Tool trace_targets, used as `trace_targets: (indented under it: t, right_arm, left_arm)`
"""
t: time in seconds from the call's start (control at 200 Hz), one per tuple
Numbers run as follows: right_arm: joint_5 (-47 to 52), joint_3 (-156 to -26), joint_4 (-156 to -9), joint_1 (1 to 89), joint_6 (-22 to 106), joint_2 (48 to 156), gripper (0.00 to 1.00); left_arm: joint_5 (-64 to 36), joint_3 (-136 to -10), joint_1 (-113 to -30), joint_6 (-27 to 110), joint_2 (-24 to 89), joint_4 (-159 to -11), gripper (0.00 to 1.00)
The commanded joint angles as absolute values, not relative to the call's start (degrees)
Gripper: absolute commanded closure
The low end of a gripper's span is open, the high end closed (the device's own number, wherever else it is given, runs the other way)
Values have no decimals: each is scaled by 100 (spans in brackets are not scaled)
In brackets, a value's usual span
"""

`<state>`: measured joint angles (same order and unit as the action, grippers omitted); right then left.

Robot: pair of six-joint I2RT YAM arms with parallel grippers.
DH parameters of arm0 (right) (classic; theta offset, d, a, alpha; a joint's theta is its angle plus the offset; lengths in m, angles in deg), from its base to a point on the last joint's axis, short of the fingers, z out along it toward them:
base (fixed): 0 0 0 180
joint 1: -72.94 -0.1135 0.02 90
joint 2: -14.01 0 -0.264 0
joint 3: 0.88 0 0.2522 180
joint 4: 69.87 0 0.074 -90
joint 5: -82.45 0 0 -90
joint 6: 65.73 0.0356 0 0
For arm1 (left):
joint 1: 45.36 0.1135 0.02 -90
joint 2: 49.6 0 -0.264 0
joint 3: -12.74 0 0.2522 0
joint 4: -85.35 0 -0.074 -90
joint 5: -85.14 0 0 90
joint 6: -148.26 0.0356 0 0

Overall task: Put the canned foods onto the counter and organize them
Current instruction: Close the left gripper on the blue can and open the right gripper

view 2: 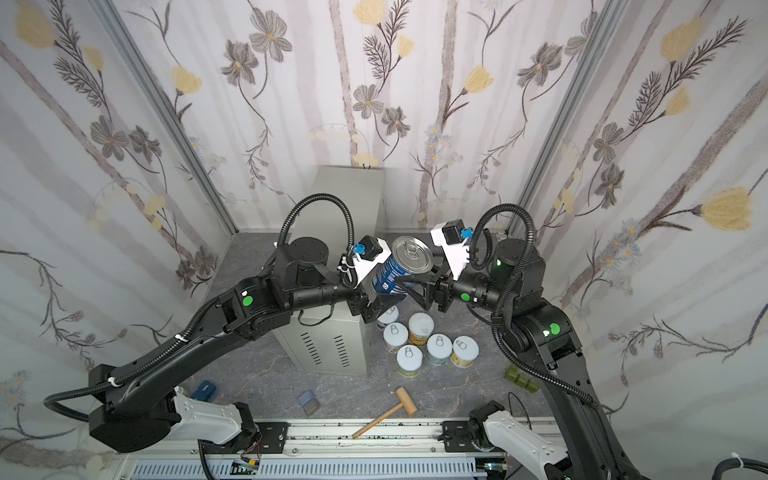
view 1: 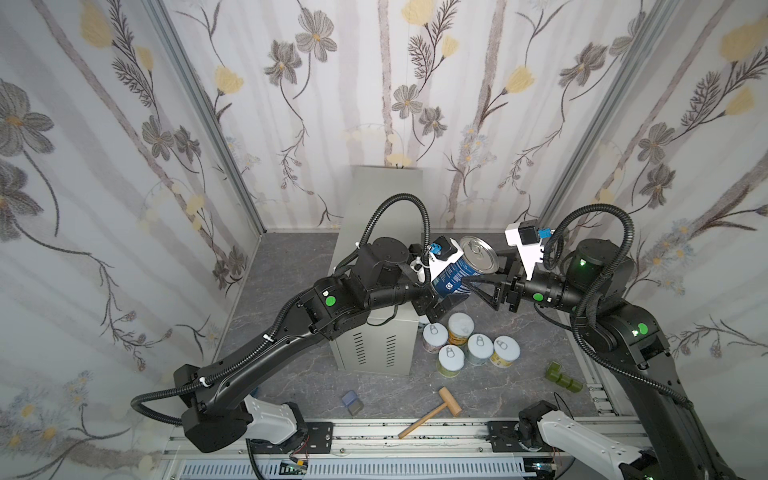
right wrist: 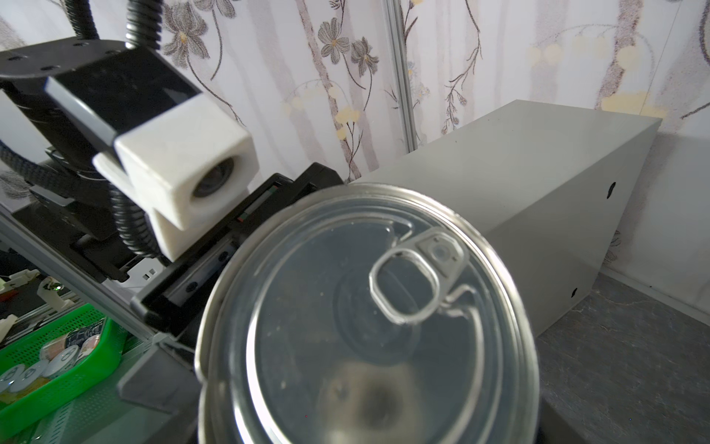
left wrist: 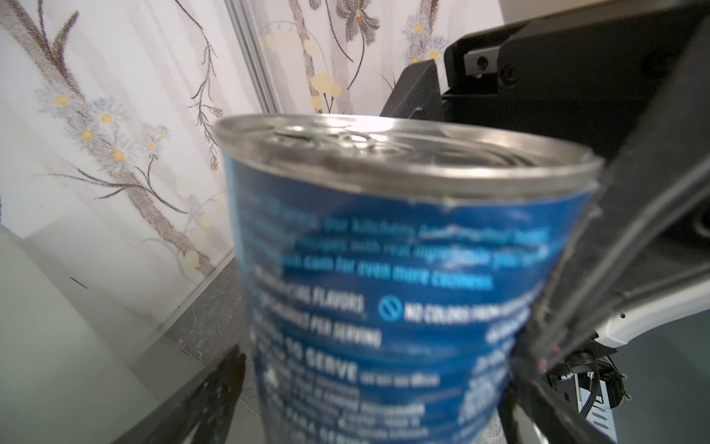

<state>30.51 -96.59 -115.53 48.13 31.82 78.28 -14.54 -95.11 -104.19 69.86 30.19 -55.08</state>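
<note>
we have the blue can (view 1: 451,276) in the air, at 3 o'clock of the near end of the worktop (view 1: 386,199), not yet set down. the right end effector (view 1: 473,287) grips the can's lower wall from 3 o'clock. the left end effector (left wrist: 369,399) stands wide open with 1 finger on each side of the can; whether they touch it we cannot tell. the can's long axis is near upright but tilted, with the metal lid leaning toward 2 o'clock.

we judge this a handover, since the left arm is nearer the worktop, whose bare top runs off toward 11 o'clock from the can. the left arm's own wrist and cable loop lie over the near part of that top. the other cans (view 1: 478,349) huddle on the floor at 6 o'clock, with the mallet (view 1: 432,409) and small block (view 1: 352,402) beyond.
</note>
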Motion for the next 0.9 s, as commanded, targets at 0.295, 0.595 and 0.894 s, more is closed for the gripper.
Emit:
trace_targets:
  t: [0.295, 0.595, 0.894]
  right_arm:
    - [3212, -9743, -10678, 4642, 3251, 7755, 71]
    - [3099, -9722, -10473, 4649, 3365, 7752, 53]
    - [3066, -9603, -9768, 4795, 3716, 7625, 1]
  left_arm:
    - [-1304, -9876, -10522, 7045, 3355, -5794, 30]
    - [-1010, -9694, -10521, 7030, 3133, -5958, 95]
    - [-994, -9806, -10254, 6911, 2899, -5786, 100]
